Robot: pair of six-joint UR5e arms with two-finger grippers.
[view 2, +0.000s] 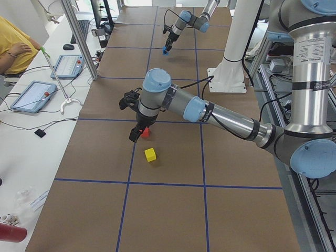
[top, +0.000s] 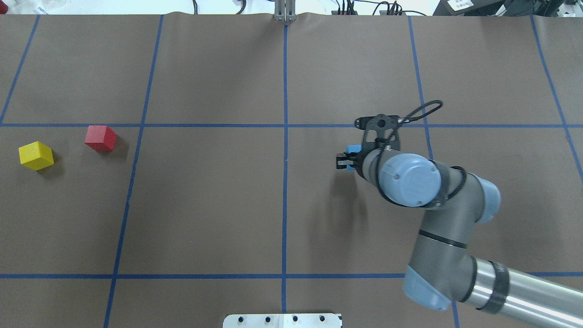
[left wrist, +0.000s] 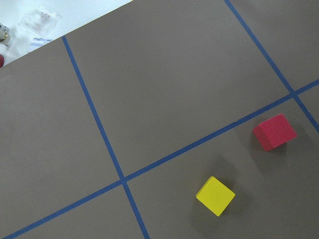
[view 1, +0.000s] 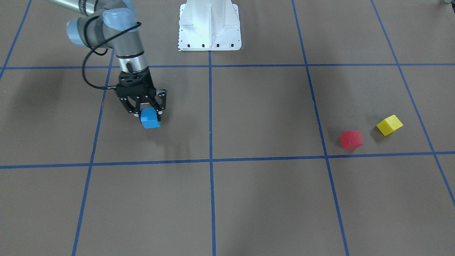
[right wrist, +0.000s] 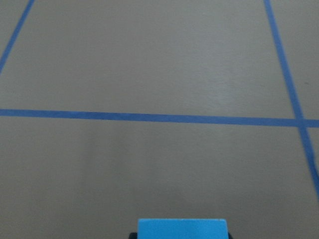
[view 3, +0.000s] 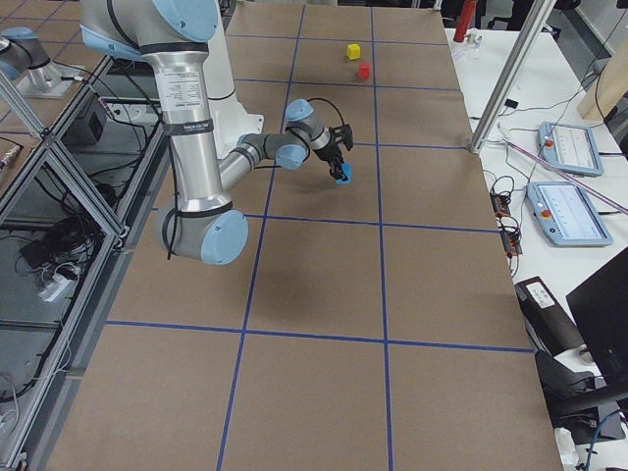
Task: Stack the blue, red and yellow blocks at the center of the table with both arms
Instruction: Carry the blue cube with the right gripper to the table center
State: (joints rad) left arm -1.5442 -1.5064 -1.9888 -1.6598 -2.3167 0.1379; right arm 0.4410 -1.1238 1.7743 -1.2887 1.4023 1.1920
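My right gripper [view 1: 149, 114] is shut on the blue block [view 1: 150, 119] and holds it just above the brown table, right of centre in the overhead view [top: 352, 149]. The block's top edge shows at the bottom of the right wrist view [right wrist: 182, 228]. The red block [view 1: 351, 139] and the yellow block [view 1: 389, 124] lie close together on the table's far left side [top: 100, 138], [top: 36, 155]. Both show in the left wrist view [left wrist: 274, 132], [left wrist: 215, 195]. My left gripper [view 2: 135, 135] shows only in the exterior left view, beside the red block [view 2: 145, 133]; I cannot tell whether it is open.
The white robot base [view 1: 209, 26] stands at the table's robot-side edge. Blue tape lines [top: 285, 150] divide the table into a grid. A side bench with tablets [view 2: 32, 94] and a person in yellow [view 2: 13, 50] is beyond the table's far edge.
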